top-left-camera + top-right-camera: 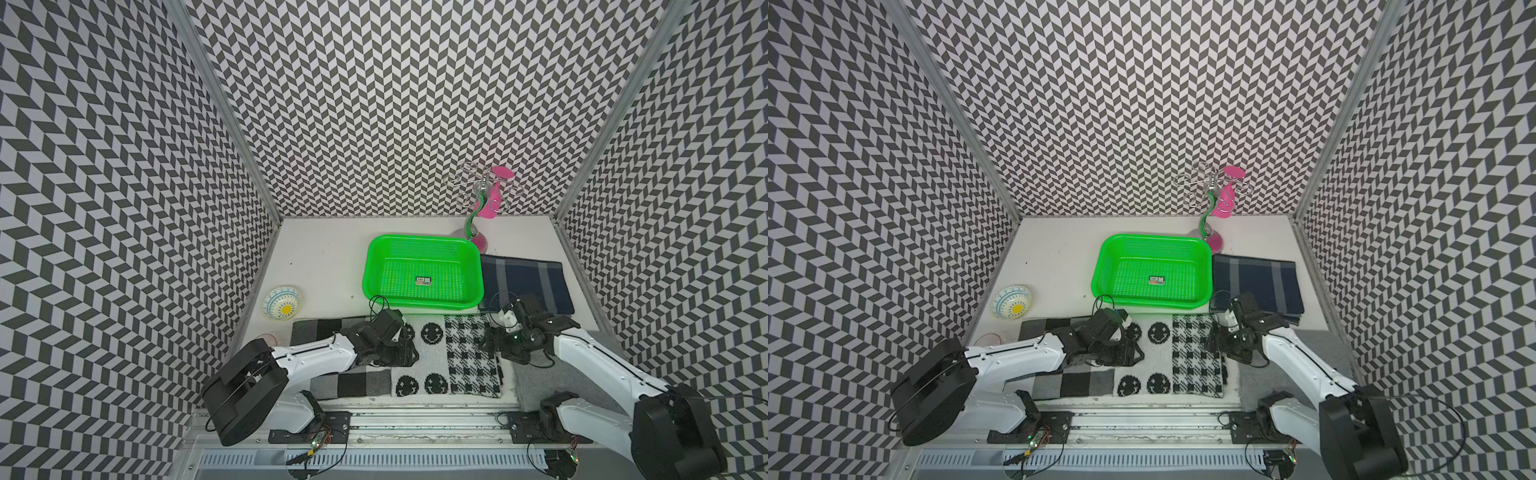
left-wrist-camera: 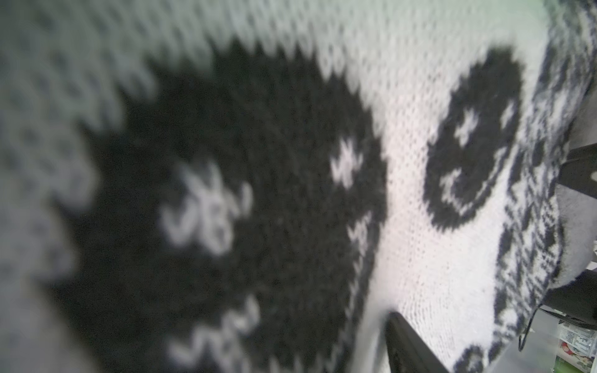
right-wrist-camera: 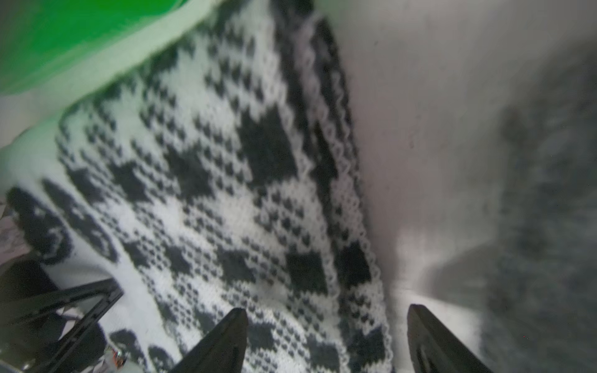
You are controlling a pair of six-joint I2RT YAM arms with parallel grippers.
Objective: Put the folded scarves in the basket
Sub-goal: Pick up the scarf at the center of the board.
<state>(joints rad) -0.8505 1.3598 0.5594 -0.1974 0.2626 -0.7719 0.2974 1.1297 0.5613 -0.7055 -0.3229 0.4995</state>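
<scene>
**A:** What is sitting at the far left?

**B:** A small patterned bowl (image 1: 281, 303) is sitting on the white table (image 1: 324, 257), close beside the scarf's back left corner.

**A:** And the left gripper?

**B:** The left gripper (image 1: 401, 355) is hanging low over the scarf (image 1: 434, 361), above its smiley faces. Its wrist view is showing only one finger (image 2: 407, 342) against the knit. The jaws are standing partly open, but I cannot tell whether they are gripping anything.

**A:** Where is the scarf lying?

**B:** It is lying folded flat on the table, just in front of the green basket (image 1: 419, 304) and outside it.

**A:** The right gripper?

**B:** The right gripper (image 3: 326, 339) is straddling the scarf's right edge with its jaws standing wide. One finger (image 3: 226, 336) is hovering over the houndstooth patch, the other over bare table. It is holding nothing. A navy striped cloth (image 1: 525, 286) is lying behind it, just beside the basket.
</scene>
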